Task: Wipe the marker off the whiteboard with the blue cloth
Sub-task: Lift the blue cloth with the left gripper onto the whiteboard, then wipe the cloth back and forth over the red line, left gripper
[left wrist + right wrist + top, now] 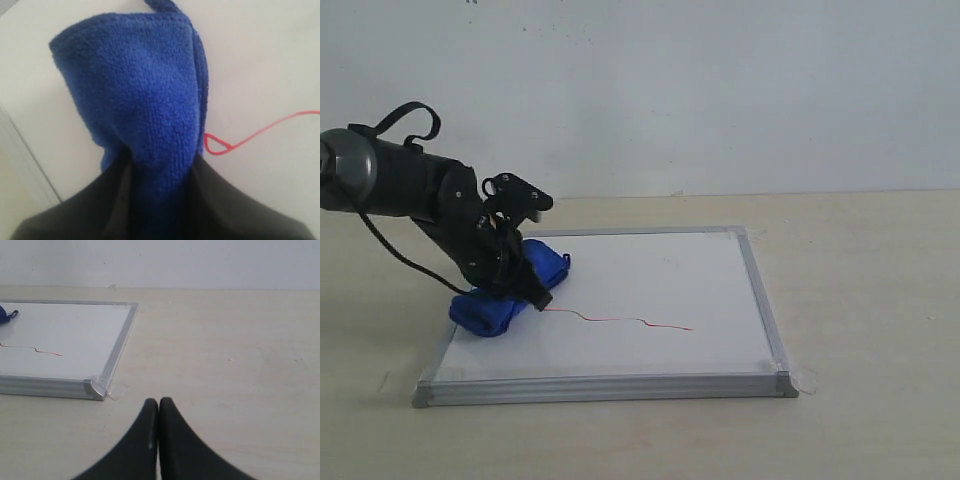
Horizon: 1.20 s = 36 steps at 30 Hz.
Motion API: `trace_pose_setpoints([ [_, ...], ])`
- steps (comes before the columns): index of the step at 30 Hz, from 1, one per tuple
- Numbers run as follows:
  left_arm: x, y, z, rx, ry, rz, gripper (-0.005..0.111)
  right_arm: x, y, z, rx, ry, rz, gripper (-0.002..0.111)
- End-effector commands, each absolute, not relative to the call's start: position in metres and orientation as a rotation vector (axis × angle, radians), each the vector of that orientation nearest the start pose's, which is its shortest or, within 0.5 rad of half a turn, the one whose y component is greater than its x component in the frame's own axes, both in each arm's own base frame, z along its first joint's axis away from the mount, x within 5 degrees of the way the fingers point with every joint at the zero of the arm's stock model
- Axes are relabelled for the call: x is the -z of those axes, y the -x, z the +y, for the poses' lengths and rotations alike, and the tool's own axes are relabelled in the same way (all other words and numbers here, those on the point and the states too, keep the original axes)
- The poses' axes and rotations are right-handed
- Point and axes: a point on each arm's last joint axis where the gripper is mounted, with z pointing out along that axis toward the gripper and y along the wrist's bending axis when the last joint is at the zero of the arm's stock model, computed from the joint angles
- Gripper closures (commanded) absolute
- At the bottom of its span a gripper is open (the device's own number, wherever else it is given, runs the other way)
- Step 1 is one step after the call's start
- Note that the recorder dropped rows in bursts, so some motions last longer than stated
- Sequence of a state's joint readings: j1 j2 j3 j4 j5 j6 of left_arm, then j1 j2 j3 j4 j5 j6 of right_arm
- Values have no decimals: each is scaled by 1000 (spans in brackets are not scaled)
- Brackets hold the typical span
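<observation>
Blue microfibre is filling the left of the scene: our left fingers [230, 210] are clamping the blue cloth [498, 305], partly closed with a thick fold of it squeezed between them, and they are pressing the bundle down at the left edge of the whiteboard [660, 275]. We are judging that the wipe is only just starting, since the marker [620, 319] is running unbroken from its small loop, just beside the cloth's edge, out toward the middle of the board. To do this stroke well, we are thinking of holding the cloth flat against the surface with steady downward pressure. We would be dragging it rightward along the wavy red line rather than across it, letting the wide part of the bundle, not the fingertips, cover the ink. The loop is sitting slightly to one side of the cloth, so we are planning a small shift to catch it on the way. A loose grip could be letting the cloth roll or slip out, and too steep an angle could be scraping the fingers on the board. Further right, past the silver frame [764, 300], our right fingers [147, 435] are hanging above the desk [860, 300] near the board's taped corner, pressed together tip to tip and gripping nothing.
</observation>
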<state>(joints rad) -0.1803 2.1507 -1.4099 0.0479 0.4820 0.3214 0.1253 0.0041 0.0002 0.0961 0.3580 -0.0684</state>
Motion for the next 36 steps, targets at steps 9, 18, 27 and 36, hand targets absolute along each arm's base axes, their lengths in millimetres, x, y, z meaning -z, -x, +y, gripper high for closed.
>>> trace_pose_setpoints([
  [9,-93,-385,-178,-39,-1234,2603,103,-182,-53,9,-133,111,1833,108],
  [18,-107,-439,-21,-93,-535,2763,103,-182,-53,9,-133,111,1833,108],
  [27,-104,-424,-86,-61,-820,2751,103,-182,-53,9,-133,111,1833,108],
  [36,-101,-385,-197,-11,-1230,2604,103,-182,-53,9,-133,111,1833,108],
])
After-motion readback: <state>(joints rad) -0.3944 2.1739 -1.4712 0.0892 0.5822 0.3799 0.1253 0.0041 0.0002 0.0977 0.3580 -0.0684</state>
